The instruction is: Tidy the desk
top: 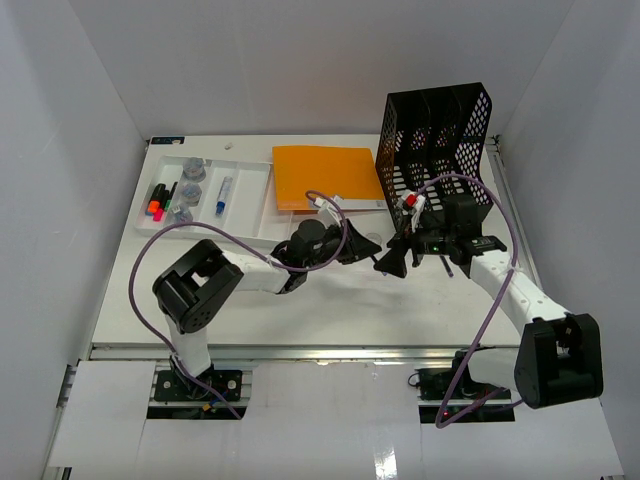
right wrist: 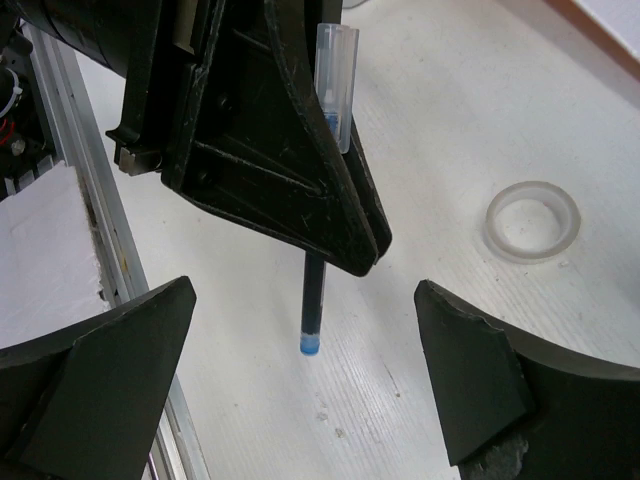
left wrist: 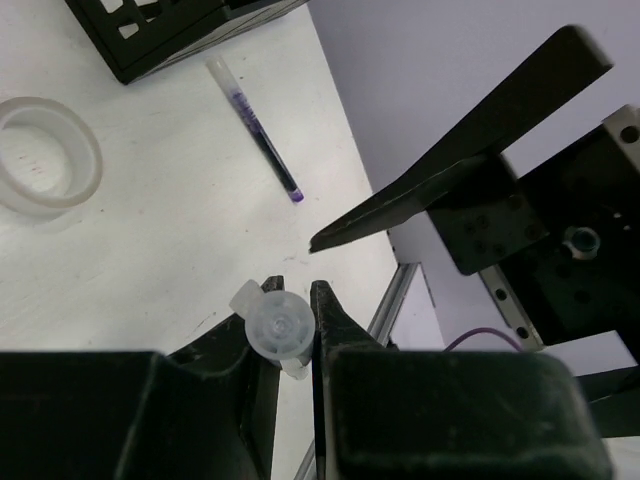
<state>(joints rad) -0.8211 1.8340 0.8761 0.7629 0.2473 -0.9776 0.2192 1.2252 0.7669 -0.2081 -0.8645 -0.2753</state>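
1. Left tool (left wrist: 297,292): pressed together, pinching a clear-capped blue pen (right wrist: 314,310) in front of the black rack (top: 437,150).
2. Right tool (right wrist: 305,298): spread wide, facing the left tool, clear of the pen.
3. Clear tape ring (right wrist: 532,220): flat, near the rack.
4. Purple pen (left wrist: 255,130): lying just before the rack.
5. White surface (top: 330,300): carries all; rack at its far right corner.

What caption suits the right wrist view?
Left gripper holds blue clear-capped pen over white desk, facing the open right gripper.
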